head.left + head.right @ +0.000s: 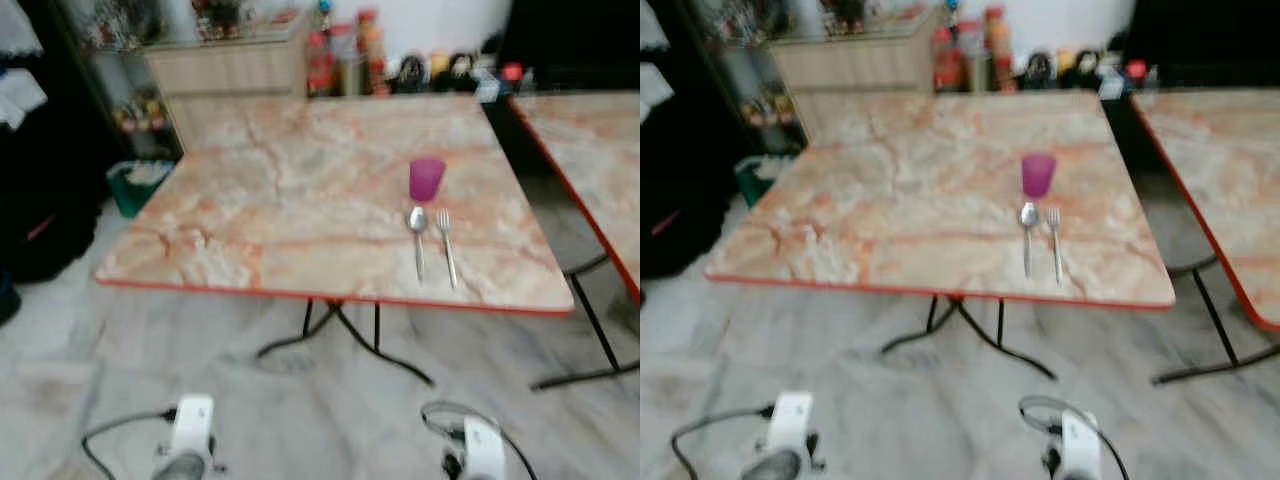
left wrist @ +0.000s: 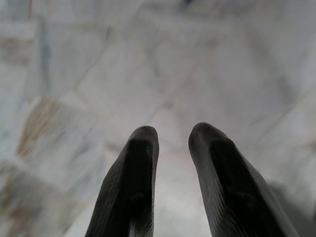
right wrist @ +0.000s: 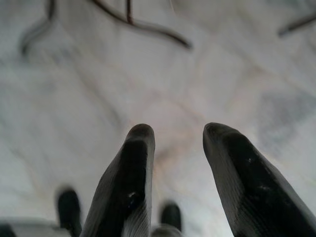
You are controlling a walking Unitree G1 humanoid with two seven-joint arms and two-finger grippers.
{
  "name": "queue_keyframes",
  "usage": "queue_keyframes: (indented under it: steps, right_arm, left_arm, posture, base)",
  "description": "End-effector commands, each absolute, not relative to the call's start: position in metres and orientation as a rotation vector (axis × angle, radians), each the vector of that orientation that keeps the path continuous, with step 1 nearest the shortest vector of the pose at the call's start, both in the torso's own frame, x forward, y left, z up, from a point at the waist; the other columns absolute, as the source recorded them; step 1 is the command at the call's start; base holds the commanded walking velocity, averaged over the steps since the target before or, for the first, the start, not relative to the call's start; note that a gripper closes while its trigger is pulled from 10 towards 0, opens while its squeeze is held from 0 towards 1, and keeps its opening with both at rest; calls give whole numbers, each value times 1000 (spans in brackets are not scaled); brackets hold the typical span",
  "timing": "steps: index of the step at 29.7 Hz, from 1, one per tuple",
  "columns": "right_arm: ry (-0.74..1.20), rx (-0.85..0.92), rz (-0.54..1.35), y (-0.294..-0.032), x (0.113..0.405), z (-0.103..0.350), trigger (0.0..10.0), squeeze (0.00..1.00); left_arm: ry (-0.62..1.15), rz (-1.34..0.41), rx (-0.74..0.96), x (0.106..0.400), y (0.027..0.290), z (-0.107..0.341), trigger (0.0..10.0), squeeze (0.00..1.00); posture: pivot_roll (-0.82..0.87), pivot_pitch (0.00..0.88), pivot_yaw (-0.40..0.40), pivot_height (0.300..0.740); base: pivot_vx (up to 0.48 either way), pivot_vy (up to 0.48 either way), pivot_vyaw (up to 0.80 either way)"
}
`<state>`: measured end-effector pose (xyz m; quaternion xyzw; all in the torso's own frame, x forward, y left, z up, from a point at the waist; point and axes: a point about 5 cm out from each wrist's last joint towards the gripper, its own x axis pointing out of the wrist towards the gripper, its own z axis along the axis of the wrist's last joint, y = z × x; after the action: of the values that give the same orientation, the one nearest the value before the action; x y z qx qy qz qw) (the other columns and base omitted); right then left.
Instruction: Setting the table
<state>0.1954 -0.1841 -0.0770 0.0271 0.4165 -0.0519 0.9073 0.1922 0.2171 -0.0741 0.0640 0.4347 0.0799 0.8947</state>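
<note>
Ahead of you stands a marble-patterned table (image 1: pixel 300 200) with a red rim, on a pale marble floor (image 1: pixel 300 420), with cluttered shelves behind.

From the head camera, a purple cup (image 1: pixel 427 179) stands toward the table's right edge; just in front of it a spoon (image 1: pixel 418 236) and fork (image 1: pixel 446 245) lie side by side, handles toward the near edge. I judge the cup light and rigid: grip it around the wall. The cutlery is thin, stiff and slippery: pinch mid-handle.

Left wrist view: left gripper (image 2: pixel 173 136) hangs over the floor, fingers apart, empty.

Right wrist view: right gripper (image 3: pixel 178 133) likewise spread, empty.
</note>
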Motion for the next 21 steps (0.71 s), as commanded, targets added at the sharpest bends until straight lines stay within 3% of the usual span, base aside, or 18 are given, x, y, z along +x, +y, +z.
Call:
queue_keyframes:
  steps: [1, 10, 21]
  right_arm:
    - [894, 54, -120, -188, 185, -82, 10000, 0]
    - [898, 50, -114, -187, 184, -83, 10000, 0]
    - [879, 29, -87, -186, 186, -81, 10000, 0]
  left_arm:
    - [892, 156, 123, 198, 211, -73, 10000, 0]
    - [892, 150, 120, 198, 210, -73, 10000, 0]
    - [895, 143, 123, 197, 209, -73, 10000, 0]
  posture:
    - [6, 0, 57, 740]
    - [2, 0, 57, 740]
    - [-1, 0, 58, 740]
  base:
    - [300, 0, 0]
    - [297, 0, 0]
    - [0, 0, 0]
